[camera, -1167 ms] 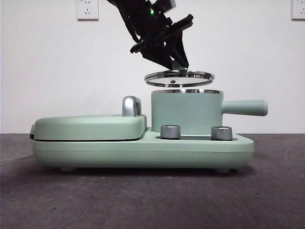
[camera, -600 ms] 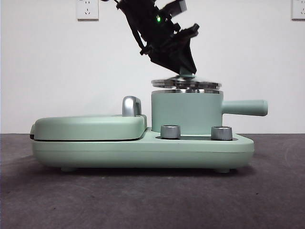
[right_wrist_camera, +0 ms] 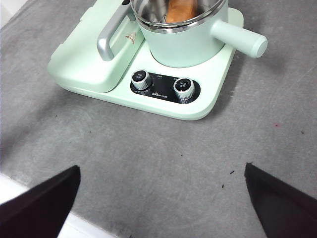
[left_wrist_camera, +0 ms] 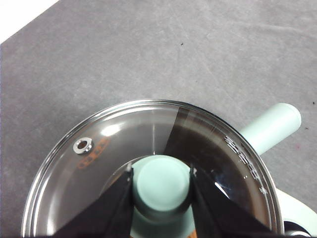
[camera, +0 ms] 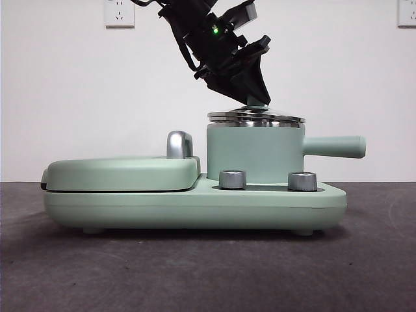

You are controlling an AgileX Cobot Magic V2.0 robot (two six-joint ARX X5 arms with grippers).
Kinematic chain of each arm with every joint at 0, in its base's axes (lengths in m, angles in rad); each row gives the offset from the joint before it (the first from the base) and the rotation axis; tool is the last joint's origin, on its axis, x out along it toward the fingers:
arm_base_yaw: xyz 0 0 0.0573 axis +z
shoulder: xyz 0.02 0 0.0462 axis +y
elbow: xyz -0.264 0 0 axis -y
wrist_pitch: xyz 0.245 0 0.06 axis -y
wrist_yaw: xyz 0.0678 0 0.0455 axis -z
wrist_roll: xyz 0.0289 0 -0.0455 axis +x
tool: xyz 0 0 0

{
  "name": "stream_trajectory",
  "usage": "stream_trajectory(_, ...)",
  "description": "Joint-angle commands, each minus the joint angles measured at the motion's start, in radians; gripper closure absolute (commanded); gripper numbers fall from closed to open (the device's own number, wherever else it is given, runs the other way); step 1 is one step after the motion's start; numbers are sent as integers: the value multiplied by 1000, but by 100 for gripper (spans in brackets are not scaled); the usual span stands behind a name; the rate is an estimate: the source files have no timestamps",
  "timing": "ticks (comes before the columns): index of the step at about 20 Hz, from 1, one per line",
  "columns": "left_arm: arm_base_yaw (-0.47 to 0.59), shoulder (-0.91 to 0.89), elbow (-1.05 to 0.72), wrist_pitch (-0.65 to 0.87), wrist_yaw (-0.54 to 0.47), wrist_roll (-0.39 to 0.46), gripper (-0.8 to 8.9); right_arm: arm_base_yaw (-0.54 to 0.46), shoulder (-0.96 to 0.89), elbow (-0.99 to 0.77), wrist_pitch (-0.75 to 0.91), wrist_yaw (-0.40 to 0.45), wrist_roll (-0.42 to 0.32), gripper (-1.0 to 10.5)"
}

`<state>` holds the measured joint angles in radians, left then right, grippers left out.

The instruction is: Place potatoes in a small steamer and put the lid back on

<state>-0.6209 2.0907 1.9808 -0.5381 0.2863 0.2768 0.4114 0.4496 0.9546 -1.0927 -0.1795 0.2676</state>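
Lid, round glass with steel rim (camera: 256,117), sits near-level on mint-green cylindrical steamer (camera: 253,153); left pincer (left_wrist_camera: 161,184) clamps its mint-green knob (left_wrist_camera: 162,182). Check rim seating all round, then release straight upward. Right pincer (right_wrist_camera: 161,198) waits wide apart over worktop (right_wrist_camera: 163,163).

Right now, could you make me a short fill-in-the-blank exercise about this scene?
1. The left gripper grips the glass lid by its mint-green ____.
2. The lid sits on the mint-green ____.
3. An orange-brown potato lies ____ the steamer.
4. The right gripper's jaws are ____.

Missing words: knob; steamer; inside; open
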Motion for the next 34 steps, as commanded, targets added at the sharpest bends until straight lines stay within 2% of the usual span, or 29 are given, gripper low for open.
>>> stream_trajectory(1,0,13,39,13,10,10,802,5,4,8,1,4,14,420)
stream_trajectory(8,12,29,39,1,16,-5,802,5,4,8,-8,4,14,420)
stream_trajectory(13,13,51,39,8,100,-35,802,5,4,8,-8,5,15,420)
stream_trajectory(22,21,55,39,7,70,-5,799,5,3,8,-8,5,33,420)
stream_trajectory(24,21,55,39,7,52,-7,764,5,3,8,-8,5,36,420)
stream_trajectory(28,21,55,39,6,50,-22,547,5,4,8,-8,5,37,420)
stream_trajectory(32,21,50,40,7,51,-93,374,5,4,8,-8,5,37,420)
stream_trajectory(34,21,27,42,-2,51,-158,363,5,4,8,-8,16,36,420)
